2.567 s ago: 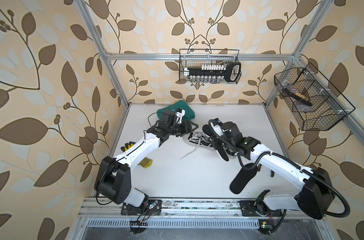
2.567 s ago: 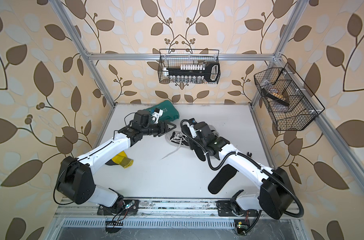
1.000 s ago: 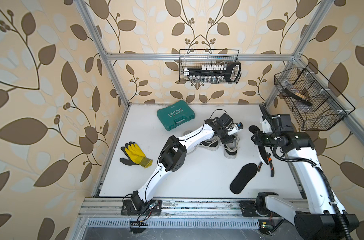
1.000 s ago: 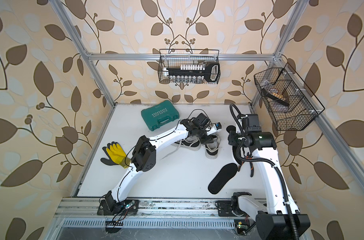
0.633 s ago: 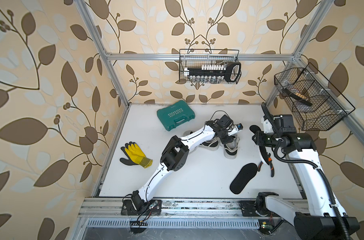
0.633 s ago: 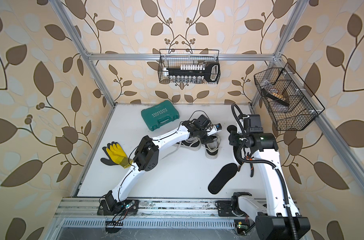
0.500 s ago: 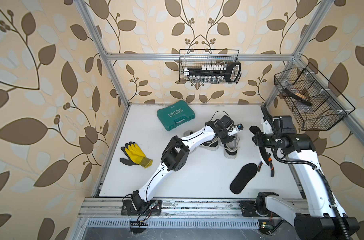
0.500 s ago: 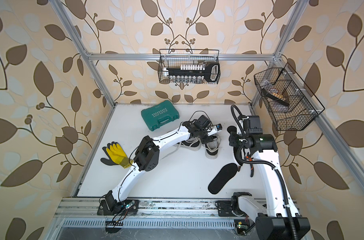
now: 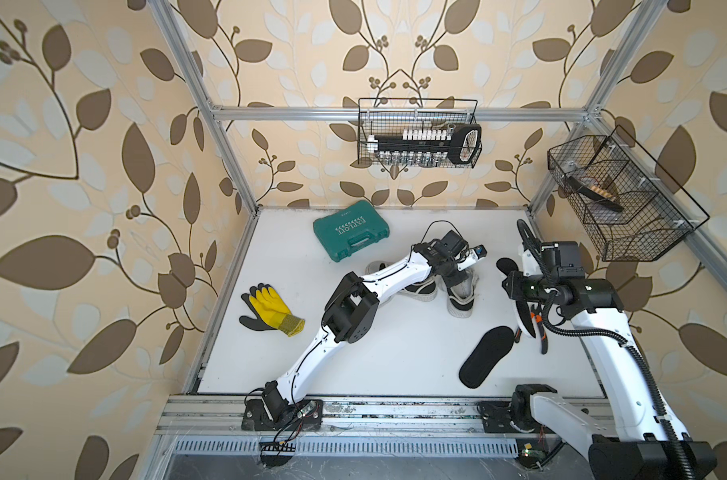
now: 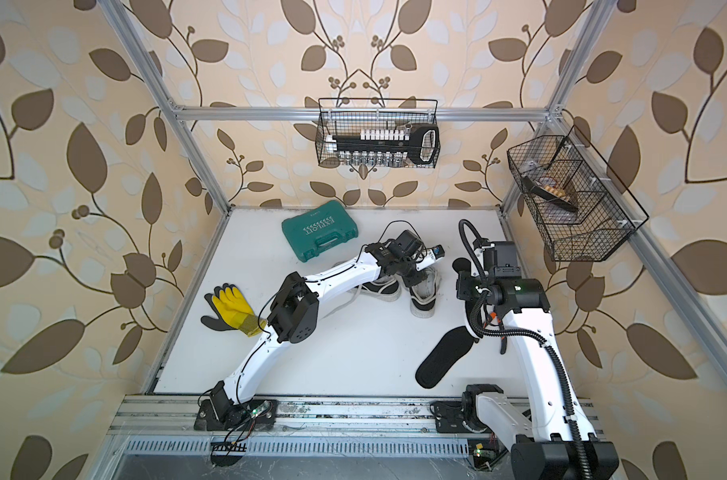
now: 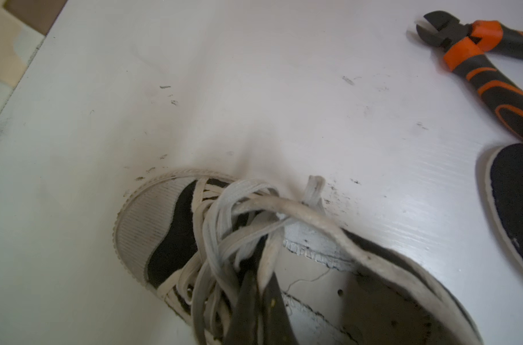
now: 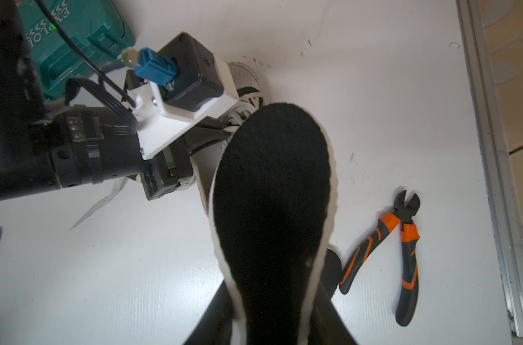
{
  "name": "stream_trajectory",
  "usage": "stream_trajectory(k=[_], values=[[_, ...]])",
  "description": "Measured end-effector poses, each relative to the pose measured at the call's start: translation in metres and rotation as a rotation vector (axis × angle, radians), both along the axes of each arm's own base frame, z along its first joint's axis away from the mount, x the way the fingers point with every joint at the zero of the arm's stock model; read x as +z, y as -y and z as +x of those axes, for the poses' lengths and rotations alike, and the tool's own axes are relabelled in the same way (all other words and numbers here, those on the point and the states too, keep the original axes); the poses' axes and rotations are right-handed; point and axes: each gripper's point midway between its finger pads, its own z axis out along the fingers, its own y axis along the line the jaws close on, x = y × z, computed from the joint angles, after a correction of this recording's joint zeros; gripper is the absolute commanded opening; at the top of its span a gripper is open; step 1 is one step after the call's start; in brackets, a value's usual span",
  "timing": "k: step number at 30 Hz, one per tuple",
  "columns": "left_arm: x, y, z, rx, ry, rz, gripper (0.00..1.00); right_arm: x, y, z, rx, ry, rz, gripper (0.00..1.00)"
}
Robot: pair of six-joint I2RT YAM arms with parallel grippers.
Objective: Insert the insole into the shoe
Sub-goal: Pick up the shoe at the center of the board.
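**Jaws closed on both arms**

Farthest left on the white table point(image 9: 395, 353) lies a yellow-and-black work glove point(image 9: 270, 309). Behind it is a closed green plastic tool case point(image 9: 350, 235).

The left gripper point(image 11: 261, 301) is stretched across to a black-and-white canvas shoe point(image 9: 461, 293) near the middle. In the left wrist view its dark fingers point(image 11: 245, 304) are pressed together at the shoe's mouth with a pale strip between them. Whether that strip is lace or tongue edge cannot be told. A second shoe point(image 9: 416, 289) lies just beside it, largely hidden under that arm.

Further right, the right gripper point(image 12: 272, 325) is clamped on the narrow middle of a black insole with a white rim point(image 12: 272, 194). The insole is held in the air near the shoe and apart from it. The frame edge cuts off the fingertips, and in both top views the wrist covers most of the grip.

A second black insole point(image 9: 486, 355) lies flat towards the front. Orange-and-black cutting pliers point(image 12: 406, 209) lie beside it, mostly covered by the right arm from above.

A black wire basket point(image 9: 418, 133) hangs on the back wall and another wire basket point(image 9: 619, 199) hangs on the right wall. The contents of both are hard to make out.
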Motion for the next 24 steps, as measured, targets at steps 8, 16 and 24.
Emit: stream_trajectory(k=[8,16,24], values=[[0.013,-0.003,0.0,0.056,-0.087,-0.048,0.0,-0.002,0.0,0.002,0.009,-0.007,-0.007,0.32],[0.02,-0.006,-0.001,0.121,-0.238,-0.133,0.0,0.005,0.0,0.004,0.012,0.011,-0.009,0.31],[0.092,-0.01,-0.014,0.142,-0.327,-0.29,0.0,0.016,0.0,0.007,0.013,0.041,-0.009,0.31]])
